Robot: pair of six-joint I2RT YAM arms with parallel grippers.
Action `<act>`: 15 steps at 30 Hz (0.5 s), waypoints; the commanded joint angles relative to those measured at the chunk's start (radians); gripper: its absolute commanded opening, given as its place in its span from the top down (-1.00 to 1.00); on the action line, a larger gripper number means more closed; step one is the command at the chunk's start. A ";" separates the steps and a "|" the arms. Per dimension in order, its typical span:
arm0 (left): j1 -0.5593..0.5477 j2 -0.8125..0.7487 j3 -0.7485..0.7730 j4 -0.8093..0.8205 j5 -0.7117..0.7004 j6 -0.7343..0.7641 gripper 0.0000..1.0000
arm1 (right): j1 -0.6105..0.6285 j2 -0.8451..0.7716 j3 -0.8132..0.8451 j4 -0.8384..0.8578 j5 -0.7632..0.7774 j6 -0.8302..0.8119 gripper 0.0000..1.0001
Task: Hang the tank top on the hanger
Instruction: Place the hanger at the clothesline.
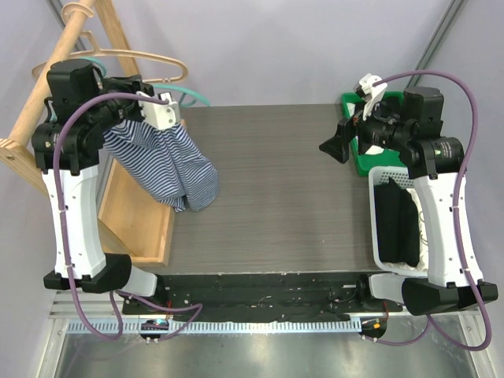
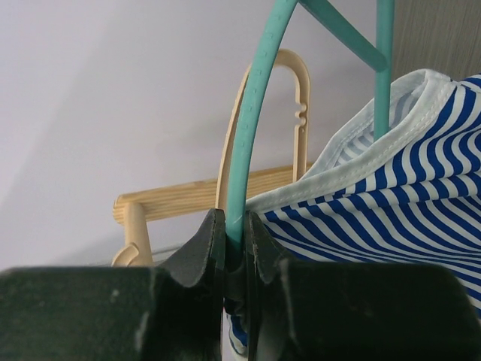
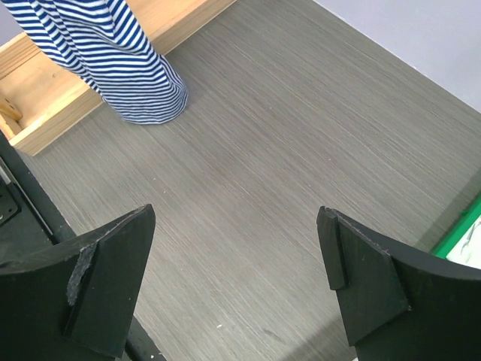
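Tank top hangs under the left gripper, which pinches the hanger; move slowly so nothing slips. Right gripper is wide, holding nothing

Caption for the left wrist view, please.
Left hand clamps the teal hanger, striped tank top draped on it, tan hanger behind.

Striped tank top hanging on teal hanger.
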 commanded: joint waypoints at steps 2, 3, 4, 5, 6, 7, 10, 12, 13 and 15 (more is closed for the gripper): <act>0.071 -0.020 0.009 0.070 0.071 0.006 1.00 | -0.007 -0.040 -0.012 0.028 -0.023 -0.014 -0.98; 0.081 -0.019 0.009 0.071 0.083 0.005 1.00 | -0.006 -0.042 -0.012 0.028 -0.024 -0.014 -0.98; 0.089 -0.019 0.009 0.071 0.086 0.008 1.00 | -0.007 -0.042 -0.015 0.029 -0.024 -0.014 -0.98; 0.089 -0.017 0.009 0.073 0.089 0.014 1.00 | -0.006 -0.046 -0.020 0.031 -0.024 -0.012 -0.98; 0.118 -0.016 0.009 0.074 0.092 0.017 1.00 | -0.007 -0.048 -0.023 0.031 -0.024 -0.012 -0.99; 0.124 -0.016 0.009 0.074 0.099 0.018 1.00 | -0.006 -0.050 -0.025 0.034 -0.026 -0.012 -0.99; 0.132 -0.022 0.009 0.064 0.099 0.041 1.00 | -0.006 -0.057 -0.040 0.035 -0.027 -0.012 -0.99; 0.132 -0.022 0.010 0.068 0.093 0.052 1.00 | -0.006 -0.059 -0.049 0.037 -0.027 -0.015 -0.99; 0.132 -0.020 0.016 0.067 0.083 0.057 1.00 | -0.007 -0.060 -0.052 0.038 -0.027 -0.017 -1.00; 0.137 -0.017 0.024 0.059 0.077 0.064 1.00 | -0.007 -0.057 -0.061 0.040 -0.029 -0.020 -0.99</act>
